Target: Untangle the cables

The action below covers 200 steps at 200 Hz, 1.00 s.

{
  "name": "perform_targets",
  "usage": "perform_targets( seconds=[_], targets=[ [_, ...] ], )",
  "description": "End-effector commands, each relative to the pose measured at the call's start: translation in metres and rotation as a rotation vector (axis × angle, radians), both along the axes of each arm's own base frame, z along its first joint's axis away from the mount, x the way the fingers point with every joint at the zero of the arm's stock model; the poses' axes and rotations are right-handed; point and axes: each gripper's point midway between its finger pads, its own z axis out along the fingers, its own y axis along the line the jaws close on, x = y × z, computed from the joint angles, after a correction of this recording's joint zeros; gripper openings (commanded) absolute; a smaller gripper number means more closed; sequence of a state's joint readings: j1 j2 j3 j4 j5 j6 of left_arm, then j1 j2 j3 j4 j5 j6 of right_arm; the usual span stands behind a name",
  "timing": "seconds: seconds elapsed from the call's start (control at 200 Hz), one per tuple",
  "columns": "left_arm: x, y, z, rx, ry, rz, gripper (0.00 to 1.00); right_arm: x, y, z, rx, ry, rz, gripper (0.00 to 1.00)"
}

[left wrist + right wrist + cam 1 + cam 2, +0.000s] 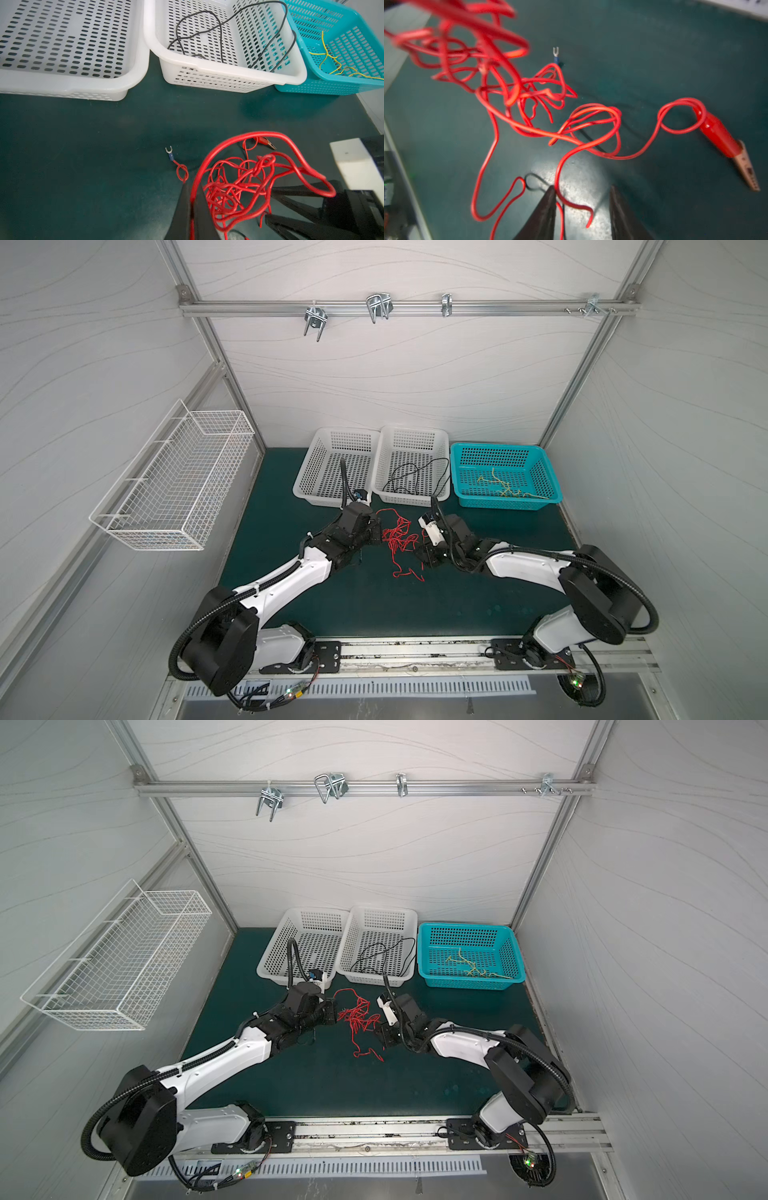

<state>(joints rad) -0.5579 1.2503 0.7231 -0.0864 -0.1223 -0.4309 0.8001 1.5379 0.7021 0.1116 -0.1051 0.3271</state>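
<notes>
Progress, judged from the present layout: two of three colours appear sorted.

- The thin black cable (417, 477) lies in the middle white perforated plastic basket (409, 435), upper centre of both top views; one loop hangs over the basket's right rim.
- The thin yellowish cable (505, 487) lies inside the turquoise perforated plastic basket (459, 481), right of the white pair.
- The left white perforated plastic basket (309, 477) holds no cable (this is probably the place meant for the red one).

Remaining work: the thin red cable (399, 537) is a knotted bundle at frame centre, over the dark green table mat (374, 605), between the two arms. Its small blue-sleeved fork terminal (169, 152) and red alligator clip (724, 143) lie free on the mat, so both ends are accessible.

Gripper state:
- The left gripper (192, 199) is closed, with a red strand clamped between its tips at the bottom centre of the left wrist view.
- The right gripper (582, 193) has its fingers apart in the right wrist view; a red strand runs against the inner face of one finger, not yet pinched.

Judgement: the task is roughly two-thirds complete; the red bundle must still be pulled straight and placed.
</notes>
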Motion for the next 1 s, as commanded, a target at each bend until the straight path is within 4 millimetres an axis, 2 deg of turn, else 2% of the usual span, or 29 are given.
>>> perform_targets(
  seconds=[0.0, 0.075, 0.17, 0.28, 0.35, 0.52, 0.65, 0.76, 0.92, 0.996],
  targets=[
    [0.006, 0.006, 0.019, -0.017, -0.036, 0.053, 0.0, 0.008, 0.008, 0.004, 0.018, -0.015, -0.024, 0.11],
    [0.005, 0.01, 0.019, 0.0, -0.032, 0.065, 0.0, 0.011, 0.004, 0.005, 0.008, -0.027, -0.038, 0.0],
    [0.005, 0.014, 0.019, 0.024, -0.029, 0.078, 0.0, 0.015, -0.006, 0.01, -0.03, -0.059, -0.074, 0.0],
    [0.004, 0.024, 0.022, 0.065, -0.035, 0.106, 0.0, 0.026, -0.03, 0.021, -0.1, -0.117, -0.158, 0.0],
    [0.004, 0.032, 0.025, 0.102, -0.048, 0.131, 0.0, 0.033, -0.049, 0.029, -0.131, -0.136, -0.219, 0.0],
    [0.002, 0.058, 0.034, 0.221, -0.058, 0.203, 0.0, 0.052, -0.112, 0.058, -0.142, -0.171, -0.428, 0.0],
    [0.0, 0.076, 0.04, 0.294, -0.057, 0.261, 0.0, 0.059, -0.157, 0.086, -0.139, -0.235, -0.579, 0.0],
    [-0.001, 0.089, 0.041, 0.327, -0.053, 0.303, 0.0, 0.063, -0.191, 0.102, -0.148, -0.261, -0.697, 0.0],
    [-0.004, 0.107, 0.036, 0.335, -0.02, 0.36, 0.0, 0.064, -0.224, 0.116, -0.21, -0.283, -0.797, 0.0],
    [-0.006, 0.114, 0.034, 0.333, -0.01, 0.38, 0.0, 0.064, -0.233, 0.12, -0.227, -0.286, -0.814, 0.0]
  ],
)
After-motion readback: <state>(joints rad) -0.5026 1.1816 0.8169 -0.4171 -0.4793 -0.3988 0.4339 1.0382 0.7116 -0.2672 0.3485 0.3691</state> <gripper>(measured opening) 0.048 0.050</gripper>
